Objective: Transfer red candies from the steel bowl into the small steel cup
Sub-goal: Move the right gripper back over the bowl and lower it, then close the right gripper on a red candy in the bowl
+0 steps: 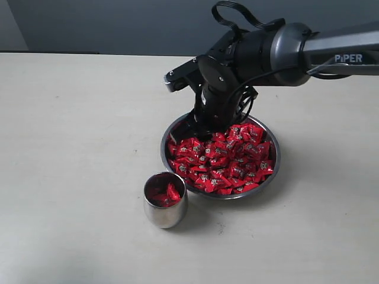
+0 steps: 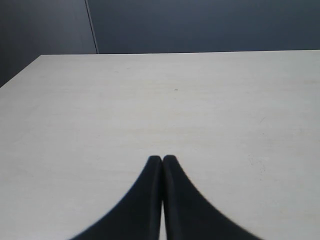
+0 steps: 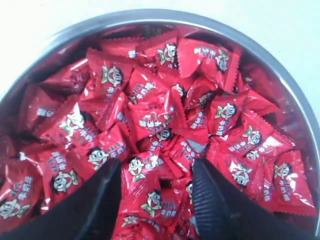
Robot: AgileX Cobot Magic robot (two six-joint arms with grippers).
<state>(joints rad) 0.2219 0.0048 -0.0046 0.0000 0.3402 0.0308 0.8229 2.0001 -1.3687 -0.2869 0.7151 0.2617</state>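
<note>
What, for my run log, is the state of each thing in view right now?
steel bowl, upright on the table, well filled.
small steel cup, upright beside the bowl, partly filled.
red candies, most in the bowl, a few in the cup.
right gripper, open, fingers above the bowl's candies.
left gripper, shut, empty, over the table.

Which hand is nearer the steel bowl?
Right. The right hand is open above the red candies inside the steel bowl; the left hand is shut over the table, no bowl in its view.
</note>
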